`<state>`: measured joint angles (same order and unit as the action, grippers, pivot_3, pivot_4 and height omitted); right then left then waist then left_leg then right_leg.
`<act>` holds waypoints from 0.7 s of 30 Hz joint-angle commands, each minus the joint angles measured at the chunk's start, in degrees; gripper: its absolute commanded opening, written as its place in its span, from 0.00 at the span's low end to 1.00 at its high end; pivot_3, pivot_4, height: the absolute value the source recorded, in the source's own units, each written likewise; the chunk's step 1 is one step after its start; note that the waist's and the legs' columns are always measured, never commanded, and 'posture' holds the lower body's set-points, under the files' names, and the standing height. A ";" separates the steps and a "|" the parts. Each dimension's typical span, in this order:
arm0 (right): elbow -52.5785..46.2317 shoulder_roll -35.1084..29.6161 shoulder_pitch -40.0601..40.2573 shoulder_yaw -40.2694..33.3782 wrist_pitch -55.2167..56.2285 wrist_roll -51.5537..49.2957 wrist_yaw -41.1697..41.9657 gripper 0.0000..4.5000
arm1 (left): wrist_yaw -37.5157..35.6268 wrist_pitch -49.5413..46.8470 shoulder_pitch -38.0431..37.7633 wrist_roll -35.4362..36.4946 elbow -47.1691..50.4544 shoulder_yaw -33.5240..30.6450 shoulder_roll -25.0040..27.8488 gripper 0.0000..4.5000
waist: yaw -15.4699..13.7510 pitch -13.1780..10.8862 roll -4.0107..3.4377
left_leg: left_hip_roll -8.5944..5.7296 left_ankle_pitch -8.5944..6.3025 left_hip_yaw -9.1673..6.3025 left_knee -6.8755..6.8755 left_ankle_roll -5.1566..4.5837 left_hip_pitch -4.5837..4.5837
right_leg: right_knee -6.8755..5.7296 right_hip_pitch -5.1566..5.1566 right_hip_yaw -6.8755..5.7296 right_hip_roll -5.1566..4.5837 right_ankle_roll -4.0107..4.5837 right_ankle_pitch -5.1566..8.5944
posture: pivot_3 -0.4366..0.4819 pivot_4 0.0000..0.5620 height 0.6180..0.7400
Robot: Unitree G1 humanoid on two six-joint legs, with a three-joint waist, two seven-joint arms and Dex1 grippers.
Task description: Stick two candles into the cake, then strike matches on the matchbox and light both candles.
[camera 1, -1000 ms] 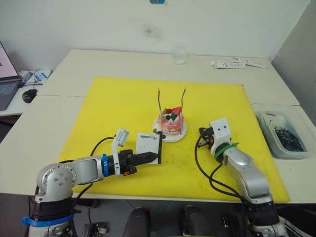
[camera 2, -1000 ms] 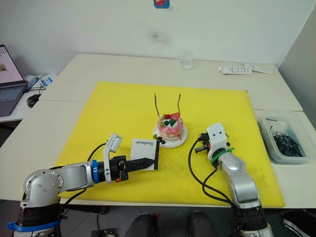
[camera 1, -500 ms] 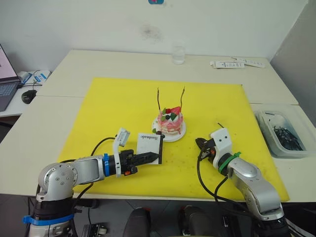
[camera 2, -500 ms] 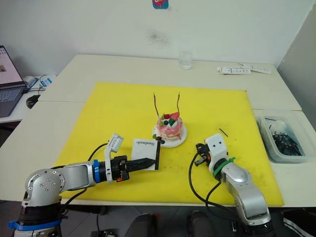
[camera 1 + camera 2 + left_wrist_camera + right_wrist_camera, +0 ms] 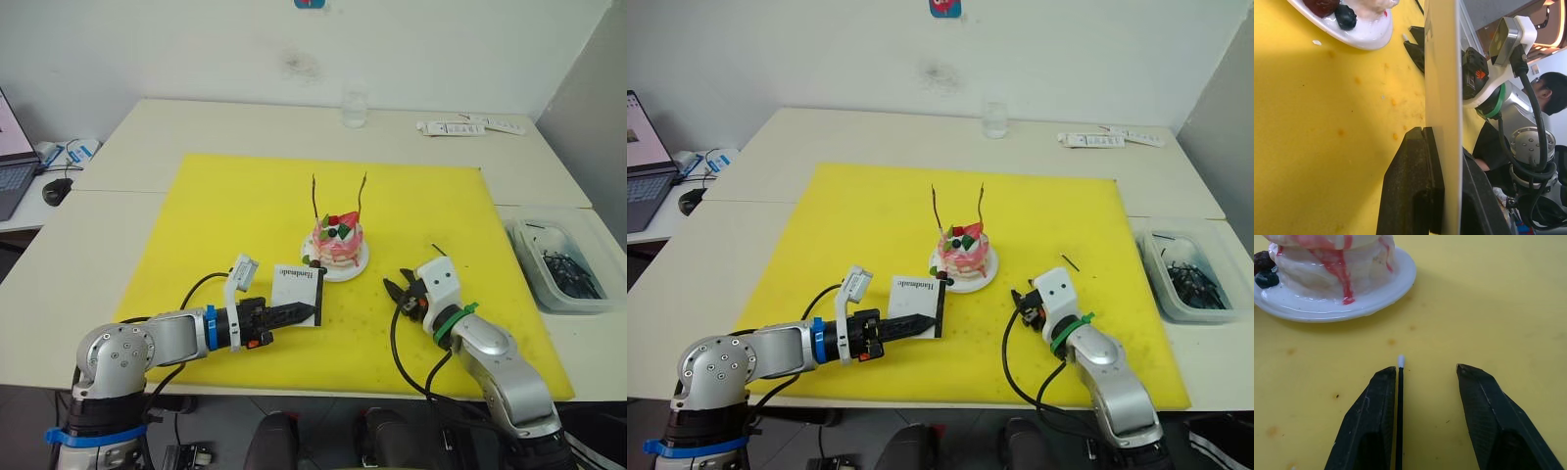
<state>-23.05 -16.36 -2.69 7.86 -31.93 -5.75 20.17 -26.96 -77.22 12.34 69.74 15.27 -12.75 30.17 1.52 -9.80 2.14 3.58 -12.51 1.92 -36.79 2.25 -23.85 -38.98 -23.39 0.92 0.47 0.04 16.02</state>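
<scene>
Right gripper (image 5: pixel 1422 374) spread wide near the cake (image 5: pixel 1332 259), a match (image 5: pixel 1399 406) lying against one finger, left gripper (image 5: pixel 294 312) clamped on the upright matchbox (image 5: pixel 297 288).

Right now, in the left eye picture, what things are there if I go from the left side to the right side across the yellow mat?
left gripper holding the matchbox → cake with two candles → right gripper → match lying on the yellow mat → clear bin past the mat's right edge.
</scene>
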 commanded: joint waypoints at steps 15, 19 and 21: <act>-0.81 2.01 1.24 1.96 -3.86 -0.04 -1.85 0.18 | -0.18 0.73 0.48 0.92 0.74 0.06 0.09 0.00 | 0.00 0.02 0.03 | 0.01 0.00 -0.02 0.00 0.00 0.03 | -0.02 0.01 -0.01 0.01 0.00 0.00 | 0.48 0.27 1.00; -1.67 1.94 2.20 2.06 -3.97 -0.53 -1.47 0.01 | 0.09 0.64 0.08 1.16 1.12 -0.04 -0.02 0.00 | 0.00 0.03 0.04 | 0.01 0.00 -0.02 -0.01 0.00 0.04 | -0.02 0.03 -0.01 0.00 0.01 0.00 | 0.48 0.27 1.00; -2.46 2.11 2.52 2.02 -4.05 -0.97 -1.30 0.01 | 0.23 0.60 -0.12 1.33 1.30 -0.13 -0.06 0.00 | 0.00 0.03 0.04 | 0.00 0.00 -0.02 -0.01 0.00 0.04 | -0.01 0.05 -0.01 0.00 0.00 0.00 | 0.48 0.27 1.00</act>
<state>-24.93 -14.23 -1.46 9.24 -34.47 -5.85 18.51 -26.76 -77.07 12.28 69.73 15.26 -12.73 30.10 1.52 -9.77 2.18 3.58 -12.51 1.91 -36.80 2.25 -23.81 -38.99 -23.35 0.92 0.47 0.04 16.02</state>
